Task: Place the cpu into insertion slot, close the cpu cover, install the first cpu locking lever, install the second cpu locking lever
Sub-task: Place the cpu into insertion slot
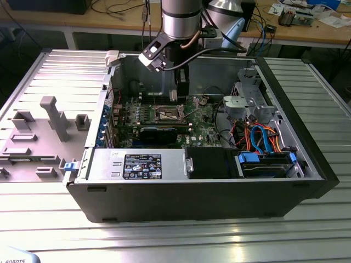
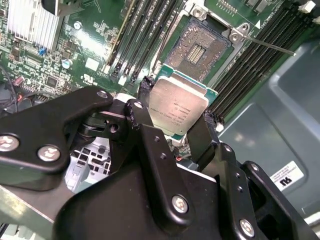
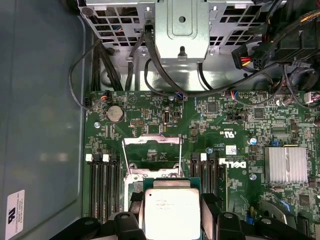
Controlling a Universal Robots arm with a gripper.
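The cpu (image 2: pixel 178 106) is clamped by its two opposite edges between the black jaws, silver top facing the camera in both wrist views. It hangs clear of the insertion slot (image 2: pixel 197 47), close beside it, not seated. The slot lies bare, its dark pin field showing inside the silvery rim. In the first wrist view the cpu (image 3: pixel 171 210) is cut off by the frame's edge and hides most of the slot behind it. The cpu cover (image 3: pixel 152 141) stands lifted open there. One thin locking lever (image 2: pixel 270 46) juts out free over the memory slots (image 2: pixel 135 40). Print on the chip is too small to make out.

Around them spreads the green motherboard (image 3: pixel 225 120), with a finned heatsink (image 3: pixel 286 165).

In the exterior view the arm (image 1: pixel 178 22) drops from the upper middle of the frame into the open computer case (image 1: pixel 307 137) — the slot (image 1: pixel 169 115) is a small square below it, the chip hard to pick out. The case lies on a ribbed metal tabletop (image 1: pixel 164 235). Grey fixtures (image 1: pixel 52 118) stand at the exterior view's left, and a cluttered wooden bench (image 1: pixel 307 30) runs along the upper edge.
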